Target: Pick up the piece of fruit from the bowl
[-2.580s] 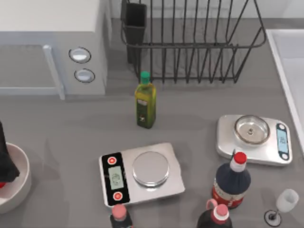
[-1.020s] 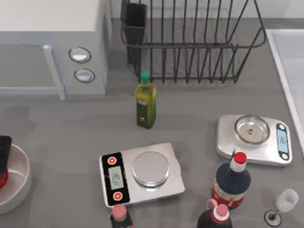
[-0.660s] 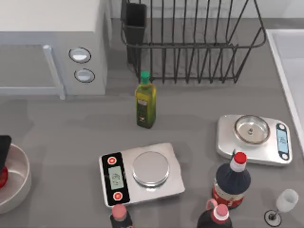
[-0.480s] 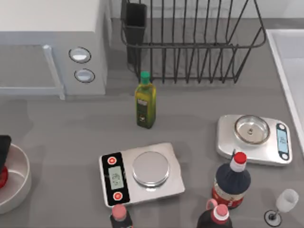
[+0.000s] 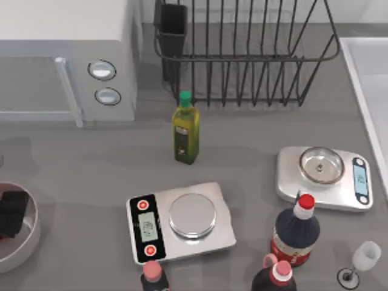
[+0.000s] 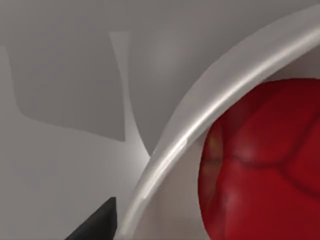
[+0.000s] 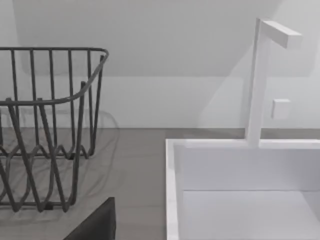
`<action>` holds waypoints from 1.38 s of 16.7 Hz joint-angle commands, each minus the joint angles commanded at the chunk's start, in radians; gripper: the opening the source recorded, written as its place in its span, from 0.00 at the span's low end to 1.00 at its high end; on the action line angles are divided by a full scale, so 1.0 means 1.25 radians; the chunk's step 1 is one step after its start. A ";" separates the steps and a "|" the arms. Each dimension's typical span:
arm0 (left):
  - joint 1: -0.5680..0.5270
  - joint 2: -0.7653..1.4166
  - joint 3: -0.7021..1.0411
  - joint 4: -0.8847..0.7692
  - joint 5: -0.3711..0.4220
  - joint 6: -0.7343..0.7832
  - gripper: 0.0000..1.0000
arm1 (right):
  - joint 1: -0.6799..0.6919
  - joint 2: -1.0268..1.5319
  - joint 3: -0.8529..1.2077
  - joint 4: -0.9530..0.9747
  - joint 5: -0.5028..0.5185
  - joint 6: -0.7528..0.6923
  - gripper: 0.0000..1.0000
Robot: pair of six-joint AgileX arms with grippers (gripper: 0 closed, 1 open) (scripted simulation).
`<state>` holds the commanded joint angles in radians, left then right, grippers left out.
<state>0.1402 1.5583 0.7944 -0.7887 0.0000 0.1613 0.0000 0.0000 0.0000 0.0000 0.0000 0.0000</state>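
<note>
The left end effector [image 5: 12,212] hangs over the bowl [image 5: 30,233], reaching for the red fruit [image 6: 260,160]; its grip I cannot tell.

The table holds two silver digital kitchen scales [image 5: 180,221] [image 5: 324,177], three dark red-capped bottles [image 5: 295,229] [image 5: 274,277] [image 5: 154,278], one green-capped yellow oil bottle [image 5: 185,129] at 12 o'clock, one clear wine glass [image 5: 361,260], one black wire dish rack [image 5: 248,51], one white microwave [image 5: 63,57] and one white round bowl [image 5: 27,239] at 9 o'clock.

Even soft light, faint shadows on the table [image 5: 91,163], mild rim glare
</note>
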 joint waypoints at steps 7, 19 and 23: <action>0.002 0.048 -0.062 0.095 0.000 0.002 1.00 | 0.000 0.000 0.000 0.000 0.000 0.000 1.00; 0.002 0.048 -0.062 0.095 0.000 0.002 0.17 | 0.000 0.000 0.000 0.000 0.000 0.000 1.00; 0.002 0.048 -0.062 0.095 0.000 0.002 0.00 | 0.000 0.000 0.000 0.000 0.000 0.000 1.00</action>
<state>0.1431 1.6182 0.7173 -0.6699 0.0000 0.1638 0.0000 0.0000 0.0000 0.0000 0.0000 0.0000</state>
